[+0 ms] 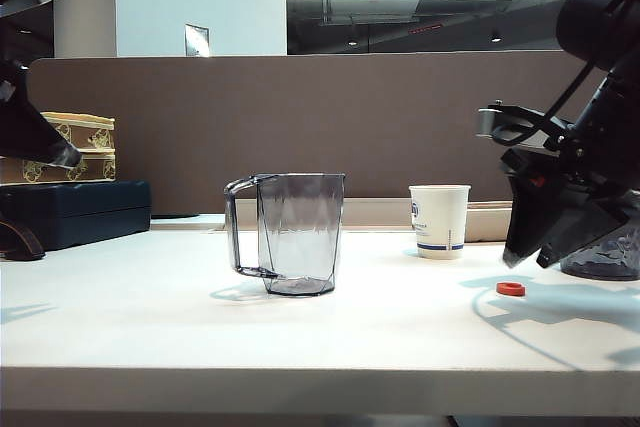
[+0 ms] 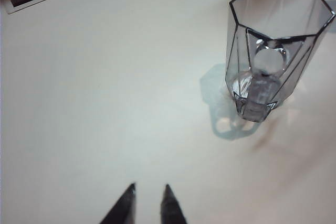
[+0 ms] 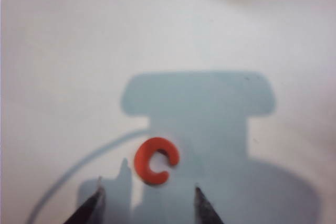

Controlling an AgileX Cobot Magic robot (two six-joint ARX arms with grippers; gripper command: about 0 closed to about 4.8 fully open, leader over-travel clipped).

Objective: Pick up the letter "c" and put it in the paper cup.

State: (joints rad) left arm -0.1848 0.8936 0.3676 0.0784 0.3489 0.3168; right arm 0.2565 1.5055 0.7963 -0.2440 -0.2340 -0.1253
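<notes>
Lowering straight suits the right pincer (image 3: pixel 147 203), fingers apart, poised above the letter "c" (image 3: pixel 156 160) low in frame; left pincer (image 2: pixel 148 203) idles, narrowly parted.

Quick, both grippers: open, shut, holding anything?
Left gripper: open, empty, above bare table near the pitcher.
Right gripper: open, holding nothing, over the letter "c" lying on the table.

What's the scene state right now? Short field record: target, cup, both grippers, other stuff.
target: letter "c", flat on the table, not gripped
paper cup: upright, behind the letter
right gripper: open, above the letter
left gripper: fingers slightly apart, holding nothing, over bare table
other: clear pitcher mid-table
</notes>
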